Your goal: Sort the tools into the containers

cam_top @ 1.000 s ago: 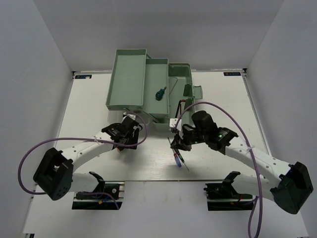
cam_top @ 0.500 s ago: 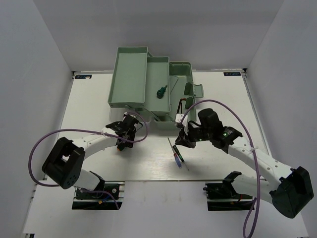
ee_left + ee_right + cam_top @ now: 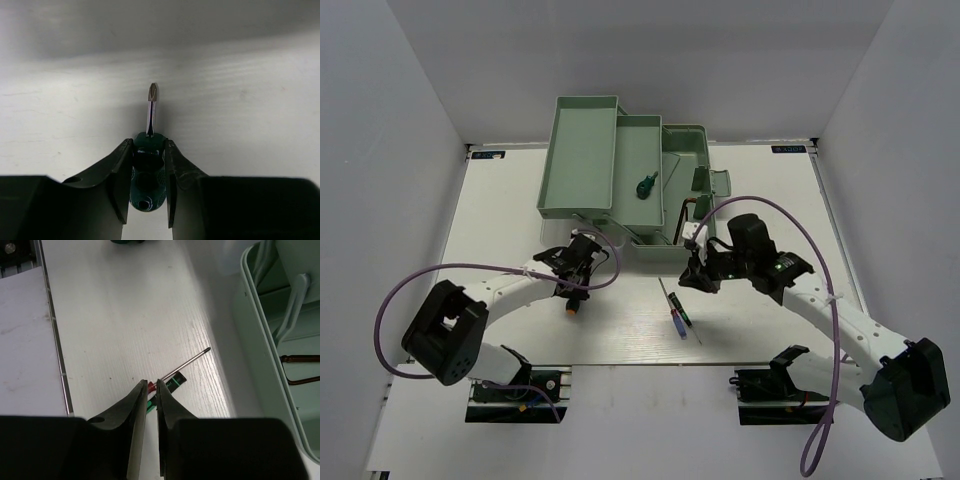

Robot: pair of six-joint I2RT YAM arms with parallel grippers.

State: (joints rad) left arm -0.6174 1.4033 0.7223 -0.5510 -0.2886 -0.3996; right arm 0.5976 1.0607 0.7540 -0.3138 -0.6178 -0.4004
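The left gripper (image 3: pixel 148 145) is low over the white table (image 3: pixel 240 100), on the near left side. Its two fingers press on both sides of a stubby green screwdriver (image 3: pixel 147 175). They hold the fat handle, not the thin metal tip. I think that is because the handle is easier to hold and does not slip. The tip points away from the arm. I cannot tell if the screwdriver lies on the table or is just above it.

The toolbox (image 3: pixel 685 140) stands at the far middle of the table, with its trays spread out to the left. Another green screwdriver (image 3: pixel 644 185) lies in the middle tray (image 3: pixel 640 140). I think the held one belongs there too, so the same kind of tools stay together.

The right gripper (image 3: pixel 150 383) hangs above two thin screwdrivers (image 3: pixel 175 382) that lie on the table near the middle. Its fingers are close together with only a thin gap, and I see nothing between them. I think it has to open wider and go down to pick one up.
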